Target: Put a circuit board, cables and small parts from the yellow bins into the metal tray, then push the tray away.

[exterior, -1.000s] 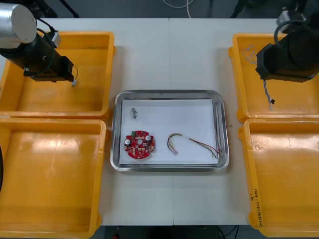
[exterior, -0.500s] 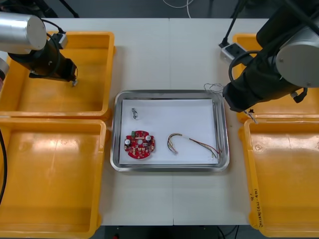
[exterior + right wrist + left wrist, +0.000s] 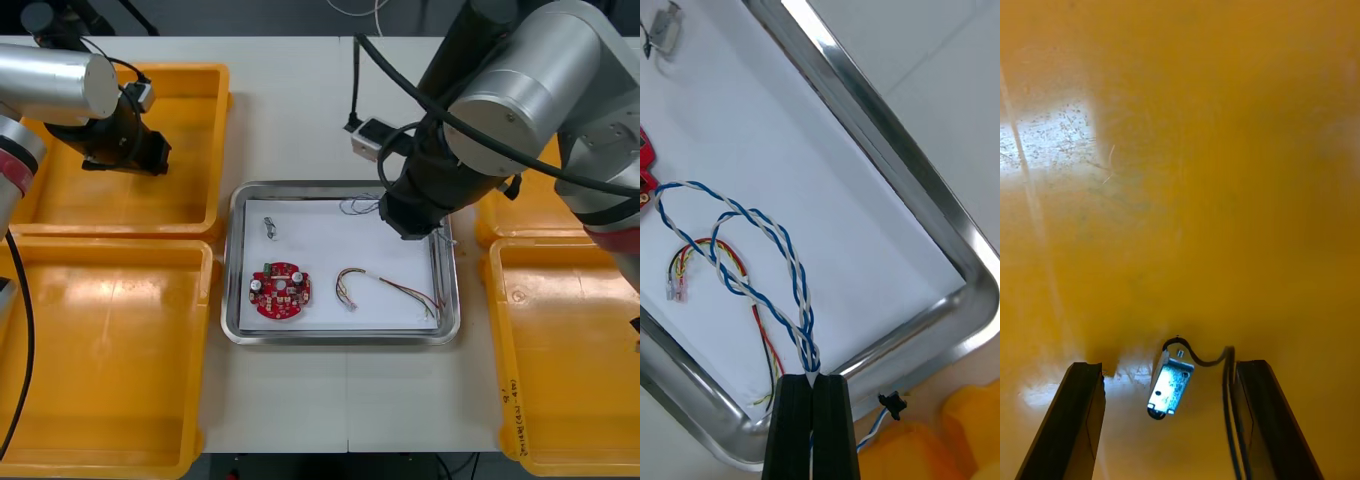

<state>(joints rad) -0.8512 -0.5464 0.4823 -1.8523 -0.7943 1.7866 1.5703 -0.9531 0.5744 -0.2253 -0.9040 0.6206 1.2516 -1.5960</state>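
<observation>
the right gripper (image 3: pixel 812 379) was over the far right corner of the metal tray (image 3: pixel 887 161). its two black fingers were pressed tight on the blue and white cable (image 3: pixel 808 346), right where the two twisted strands came together. the rest of the cable hung out in loose loops over the white inside of the tray. i could not tell if the loops touched it. the cable looked light, soft and floppy, so i think it would swing and flop when let go. a loop hung clear of the red and yellow cable (image 3: pixel 764 337) but might snag on it. the pinch spot looked like a good one, because both strands were caught at once.

the red circuit board (image 3: pixel 281 291) and a little metal bit (image 3: pixel 269 228) lay in the tray too.

the left gripper (image 3: pixel 1169 366) was low in the far left yellow bin (image 3: pixel 180 200). its fingers (image 3: pixel 1079 420) were spread wide. a small metal part (image 3: pixel 1171 381) with a thin black wire (image 3: pixel 1225 375) lay between them. it looked hard, tiny and shiny, so it might slip. i think its flat sides were the best place to squeeze, not the wire.
</observation>
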